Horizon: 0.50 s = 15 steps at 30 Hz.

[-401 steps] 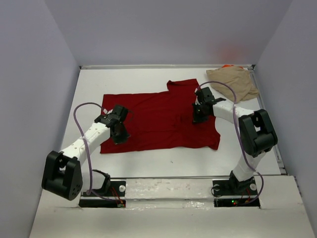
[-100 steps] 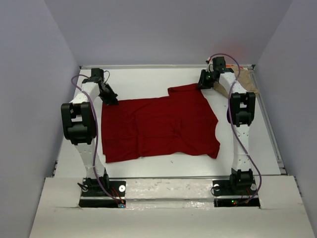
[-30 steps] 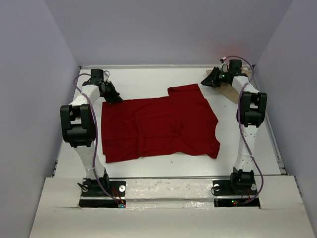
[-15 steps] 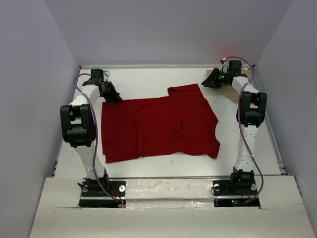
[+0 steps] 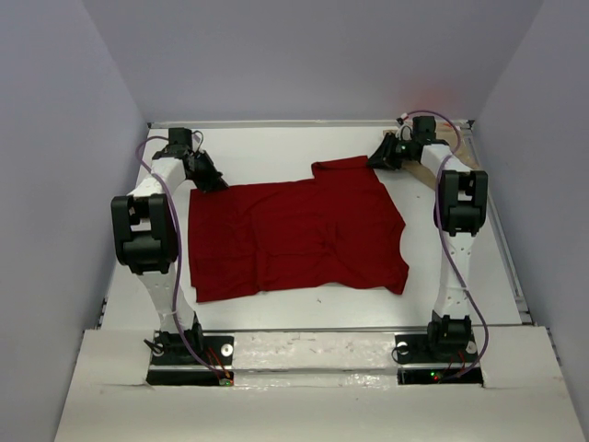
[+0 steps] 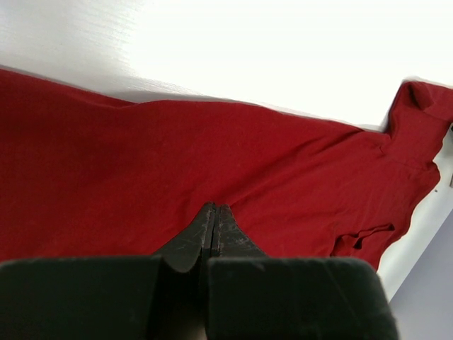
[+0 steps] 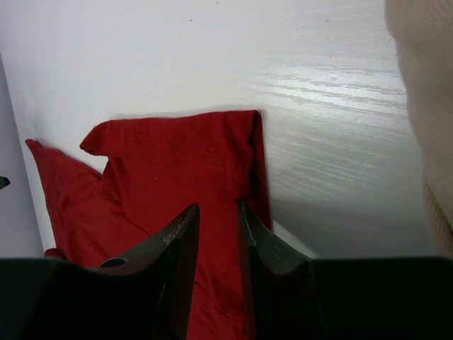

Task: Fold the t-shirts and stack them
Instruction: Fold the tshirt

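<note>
At the near edge of the white table (image 5: 304, 308), the two arm bases are sitting side by side, and both arms are reaching away to the far side. Just beyond the bases, the dark red t-shirt (image 5: 294, 235) is lying spread flat across the middle of the table, its near hem running roughly level with the table's front edge and one sleeve sticking out at the far right.

At the shirt's far left corner, the left gripper (image 5: 207, 177) is pointing down onto the cloth. In the left wrist view its fingers (image 6: 205, 234) are pressing together with no gap, the tips above the red fabric. Whether any cloth is pinched between them cannot be told.

At the far right, the right gripper (image 5: 379, 158) is hanging beside the shirt's far right corner. In the right wrist view its two fingers (image 7: 180, 248) are standing a narrow gap apart, with red cloth showing through the gap and nothing gripped.

Farther right, near the table's back corner, the tan t-shirt (image 7: 421, 106) is lying bunched, largely hidden behind the right arm from above.
</note>
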{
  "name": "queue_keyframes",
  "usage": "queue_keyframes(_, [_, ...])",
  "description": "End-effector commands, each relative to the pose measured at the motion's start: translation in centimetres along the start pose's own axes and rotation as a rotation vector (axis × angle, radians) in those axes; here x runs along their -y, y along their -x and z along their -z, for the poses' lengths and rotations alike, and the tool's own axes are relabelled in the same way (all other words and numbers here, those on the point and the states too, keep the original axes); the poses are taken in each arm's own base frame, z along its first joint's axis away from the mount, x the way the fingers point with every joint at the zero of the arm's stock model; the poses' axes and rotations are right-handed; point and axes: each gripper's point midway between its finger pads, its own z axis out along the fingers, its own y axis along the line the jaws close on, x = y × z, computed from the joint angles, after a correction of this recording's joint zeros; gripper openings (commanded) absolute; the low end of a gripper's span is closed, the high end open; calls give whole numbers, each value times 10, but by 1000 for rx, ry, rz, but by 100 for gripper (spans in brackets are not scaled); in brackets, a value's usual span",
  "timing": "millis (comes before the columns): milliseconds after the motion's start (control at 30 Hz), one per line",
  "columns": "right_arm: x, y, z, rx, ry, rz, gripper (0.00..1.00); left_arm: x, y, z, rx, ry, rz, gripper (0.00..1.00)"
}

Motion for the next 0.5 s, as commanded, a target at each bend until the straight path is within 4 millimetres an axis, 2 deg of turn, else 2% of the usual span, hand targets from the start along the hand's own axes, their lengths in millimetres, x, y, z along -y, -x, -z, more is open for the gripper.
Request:
queue_keyframes(0, [-4,14,-1,30,7,38,34,17,1,21,28,-45,-38,4])
queue_keyframes(200, [-3,17,-2,31,1,45,34,20,4,25,40,-47,-45,4])
queue_keyframes(467, [8,13,-3,25,-48,55,34,20,3,24,31,-49,-44,4])
